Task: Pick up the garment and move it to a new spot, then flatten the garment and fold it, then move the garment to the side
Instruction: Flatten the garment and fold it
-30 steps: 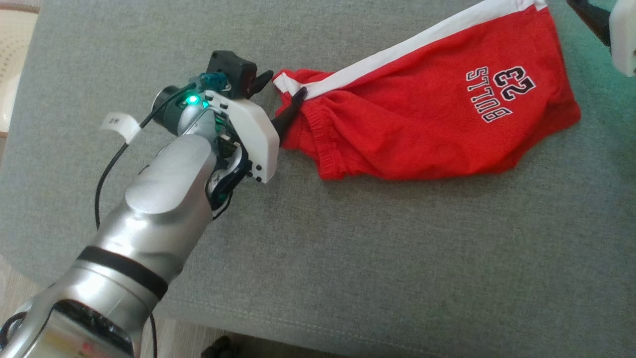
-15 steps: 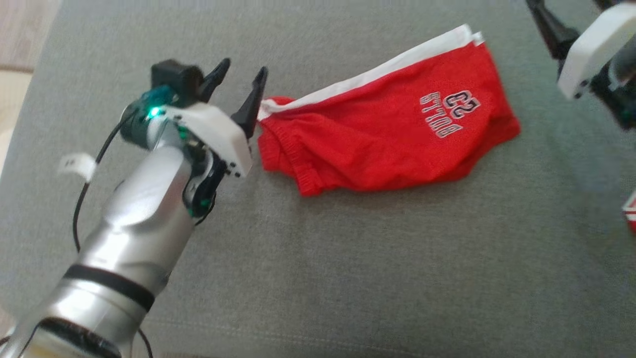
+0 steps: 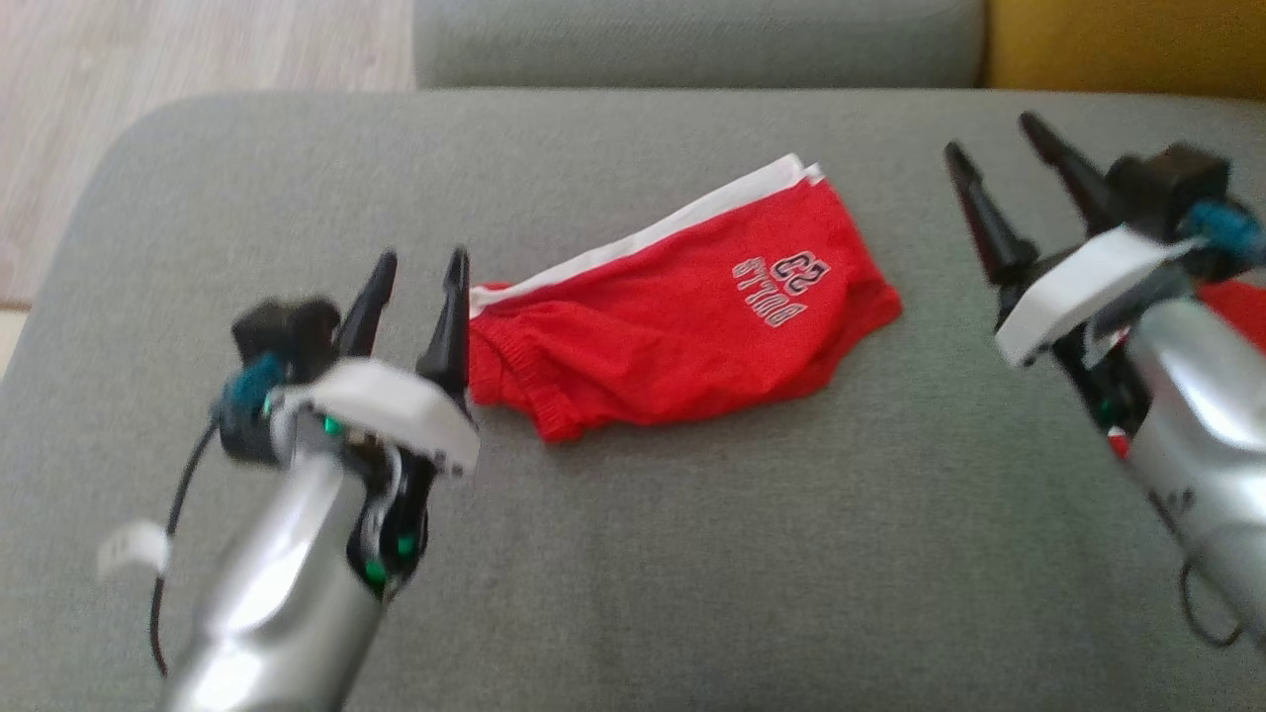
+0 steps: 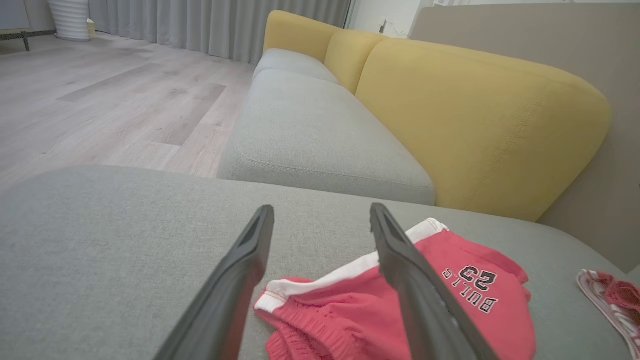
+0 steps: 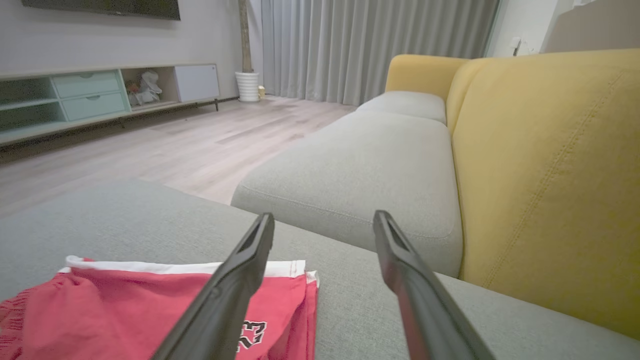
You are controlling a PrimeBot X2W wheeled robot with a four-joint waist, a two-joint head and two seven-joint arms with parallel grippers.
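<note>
**Both grippers spread, red shorts lie free on the cushion**

In the head view the red shorts (image 3: pixel 682 326) lie near the middle of the frame, on the grey cushion (image 3: pixel 692 574). They are folded over and a little wrinkled. A white stripe (image 3: pixel 633 242) runs along their upper edge, and the print (image 3: pixel 781 282) "BULLS 23" reads upside down toward their right end.

The left gripper (image 3: pixel 423 259) is at the lower left of the frame. Its two dark fingers point up and stand apart, and it holds nothing. One finger is just beside the left end of the shorts; if it touches the cloth, the pictures do not tell.

The right gripper (image 3: pixel 989 135) is at the upper right. Its fingers are also spread and empty, apart from the right end of the shorts.

In the left wrist view a red and white cloth (image 4: pixel 615 295) lies at the lower right edge, apart from the shorts. A yellow backrest (image 4: pixel 475 125) fills the upper right, and a wooden floor (image 4: pixel 100 100) the upper left.
</note>
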